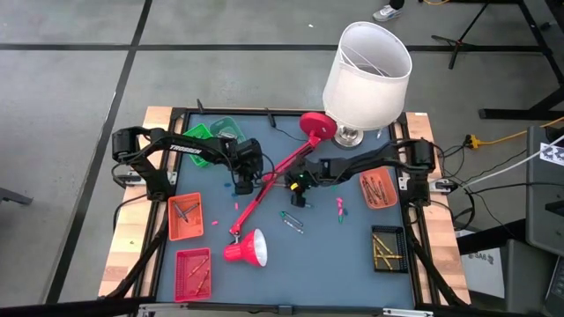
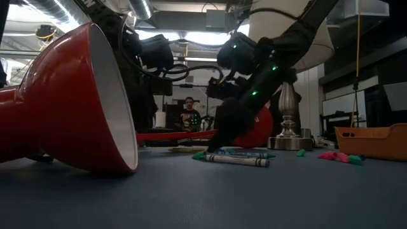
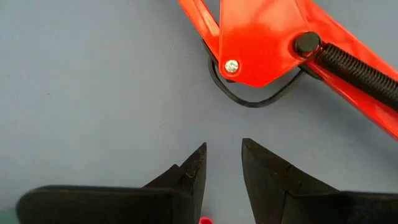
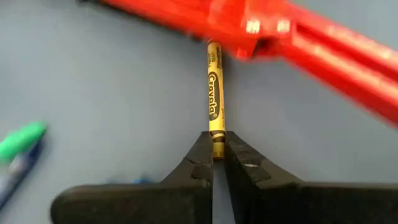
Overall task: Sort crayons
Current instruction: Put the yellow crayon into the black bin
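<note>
Worktop (image 1: pixel 264 220) of dark blue matting is crossed by the long red jointed desk lamp arm (image 1: pixel 264 195). Just beside it the right claw (image 4: pixel 218 146) pinches the end of a yellow paper-wrapped crayon (image 4: pixel 215 93), so pick-up is in hand; I'd judge the lift must back away from that arm toward the right-hand orange tray (image 1: pixel 379 188). The left claw (image 3: pixel 222 163) hovers narrowly parted and empty near the lamp's joint.

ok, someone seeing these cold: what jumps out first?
Probably the red desk lamp lying toppled across the middle of the table, its shade filling the low view's left side. Next, the big white lampshade standing at the table's far edge. Then the right gripper, shut on a yellow crayon just beside the lamp's arm.
</note>
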Motion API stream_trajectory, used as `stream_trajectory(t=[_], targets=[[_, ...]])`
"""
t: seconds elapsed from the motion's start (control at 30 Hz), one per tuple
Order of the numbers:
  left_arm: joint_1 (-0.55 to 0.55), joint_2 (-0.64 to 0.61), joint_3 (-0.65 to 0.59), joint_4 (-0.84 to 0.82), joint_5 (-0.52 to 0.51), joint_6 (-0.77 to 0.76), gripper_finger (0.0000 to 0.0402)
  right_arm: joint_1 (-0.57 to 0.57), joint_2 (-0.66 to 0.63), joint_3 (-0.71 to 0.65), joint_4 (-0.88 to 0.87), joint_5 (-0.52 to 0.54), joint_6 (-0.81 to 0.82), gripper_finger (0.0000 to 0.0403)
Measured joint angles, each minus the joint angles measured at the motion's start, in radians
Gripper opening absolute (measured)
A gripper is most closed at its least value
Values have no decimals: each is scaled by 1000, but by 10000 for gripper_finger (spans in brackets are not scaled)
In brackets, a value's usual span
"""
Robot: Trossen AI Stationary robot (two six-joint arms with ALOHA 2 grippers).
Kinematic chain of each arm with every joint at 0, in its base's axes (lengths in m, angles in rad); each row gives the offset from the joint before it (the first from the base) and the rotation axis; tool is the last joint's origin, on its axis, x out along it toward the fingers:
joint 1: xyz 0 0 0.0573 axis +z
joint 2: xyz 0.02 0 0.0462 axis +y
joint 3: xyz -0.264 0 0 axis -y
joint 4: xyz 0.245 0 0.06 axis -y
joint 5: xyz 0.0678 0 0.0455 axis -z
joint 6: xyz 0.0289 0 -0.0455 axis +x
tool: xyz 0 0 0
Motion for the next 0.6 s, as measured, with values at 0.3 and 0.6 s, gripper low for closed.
stream_trajectory(t=[0.3, 0.6], targets=[[0, 0, 0, 9, 0, 0, 85, 0, -127, 0, -232, -29, 54, 18], [0, 0, 0, 13, 0, 0, 85, 1, -270, 2, -377, -276, 142, 19]])
